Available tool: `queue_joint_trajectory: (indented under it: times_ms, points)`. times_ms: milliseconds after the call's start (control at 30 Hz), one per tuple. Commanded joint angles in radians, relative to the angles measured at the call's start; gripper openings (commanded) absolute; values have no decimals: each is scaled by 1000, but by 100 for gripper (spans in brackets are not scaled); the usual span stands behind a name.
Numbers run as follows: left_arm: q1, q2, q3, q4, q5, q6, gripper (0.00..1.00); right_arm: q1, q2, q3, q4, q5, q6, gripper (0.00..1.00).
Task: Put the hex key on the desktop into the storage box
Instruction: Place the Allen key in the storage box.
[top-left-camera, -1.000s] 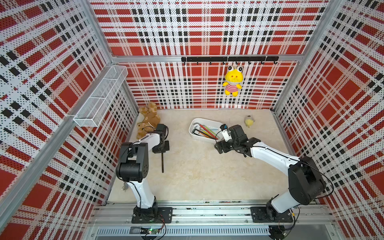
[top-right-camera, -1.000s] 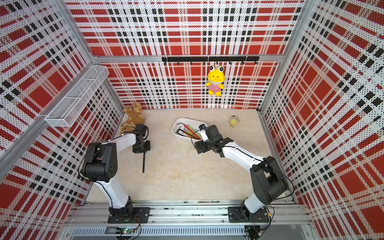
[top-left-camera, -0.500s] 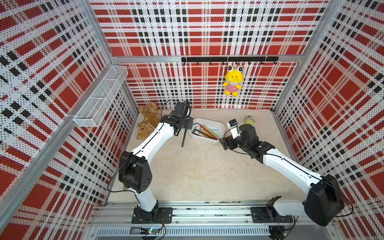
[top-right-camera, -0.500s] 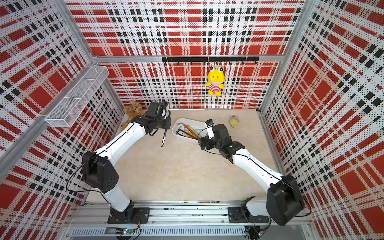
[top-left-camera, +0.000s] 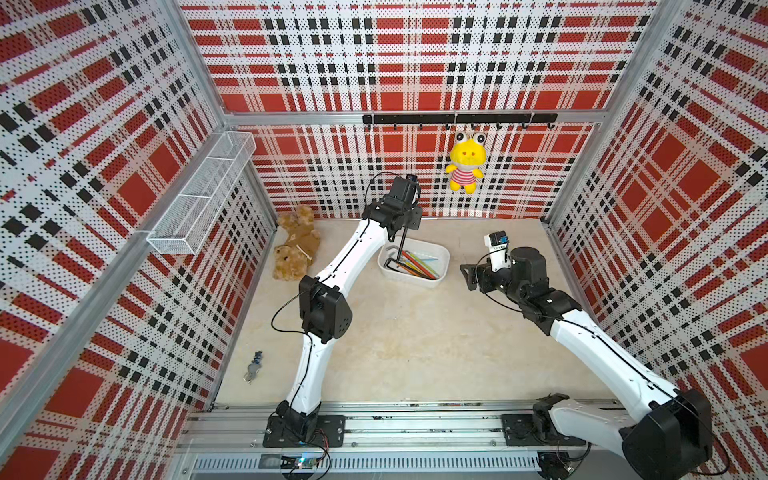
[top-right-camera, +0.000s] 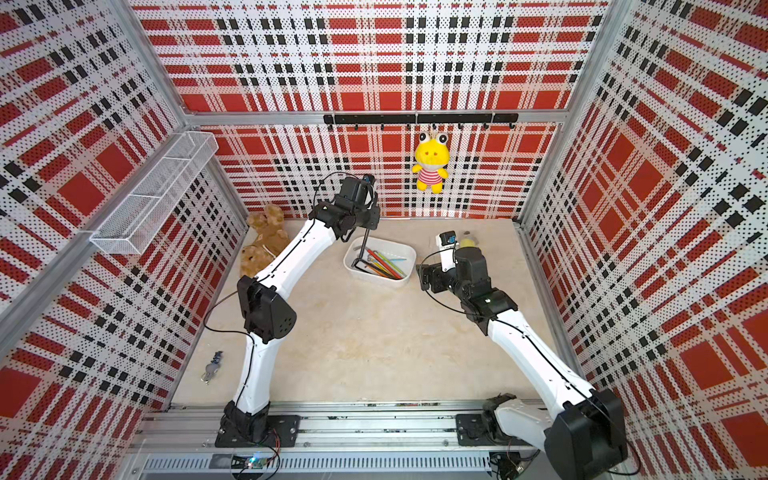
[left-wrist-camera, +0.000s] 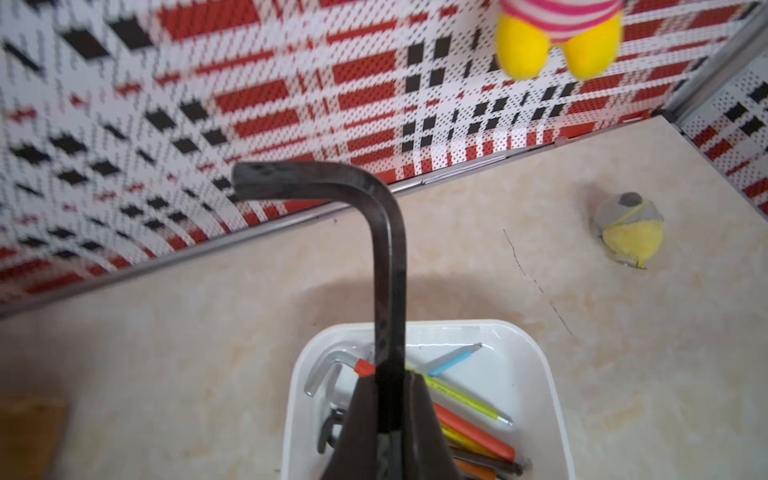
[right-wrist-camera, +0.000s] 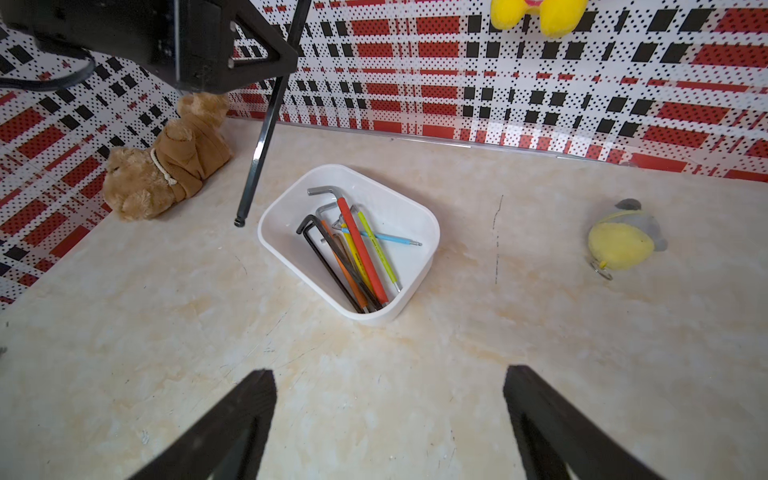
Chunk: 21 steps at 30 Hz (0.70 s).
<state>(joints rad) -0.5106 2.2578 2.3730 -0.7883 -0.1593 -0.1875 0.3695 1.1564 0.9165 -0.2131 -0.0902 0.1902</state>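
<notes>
My left gripper (top-left-camera: 405, 227) (left-wrist-camera: 388, 378) is shut on a black L-shaped hex key (top-left-camera: 402, 246) (top-right-camera: 365, 246) (left-wrist-camera: 388, 270) (right-wrist-camera: 262, 137). The key hangs steeply in the air over the left end of the storage box (top-left-camera: 415, 283) (top-right-camera: 386, 282) (left-wrist-camera: 536, 361) (right-wrist-camera: 432, 220). That white tub stands at the back of the desktop (top-left-camera: 415, 340) and holds several black and coloured hex keys. To the right of the box, high over the desktop, my right gripper (top-left-camera: 467, 276) (right-wrist-camera: 388, 374) is open, with nothing between its fingers.
A brown teddy bear (top-left-camera: 295, 245) lies at the back left. A yellow frog plush (top-left-camera: 465, 162) hangs on the back wall. A small yellow-grey plush (right-wrist-camera: 621, 241) lies at the back right, and a keychain (top-left-camera: 253, 365) at the front left. A wire basket (top-left-camera: 199, 199) is fixed to the left wall.
The left arm has carried the hex key from the left side of the desktop up to above the storage box. The right arm has drawn back from the box to the right.
</notes>
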Motion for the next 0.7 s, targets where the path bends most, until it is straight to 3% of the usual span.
queue_joint_trajectory:
  times_ms: [0,67,300,500,667]
  points:
    - [4,-20,-1,76,57,-375,0,-9,-9,-10,1,-13,8,94]
    - [-12,-44,-62,157,63,-515,0,-9,-3,-8,3,-16,8,93]
    - [-84,-128,-300,387,-125,-1018,0,-10,5,-11,11,-38,18,93]
    - [-122,-137,-365,411,-254,-1263,0,-10,-9,-31,0,-51,18,93]
    - [-78,-101,-388,437,-192,-1320,0,-10,-18,-40,-6,-60,20,93]
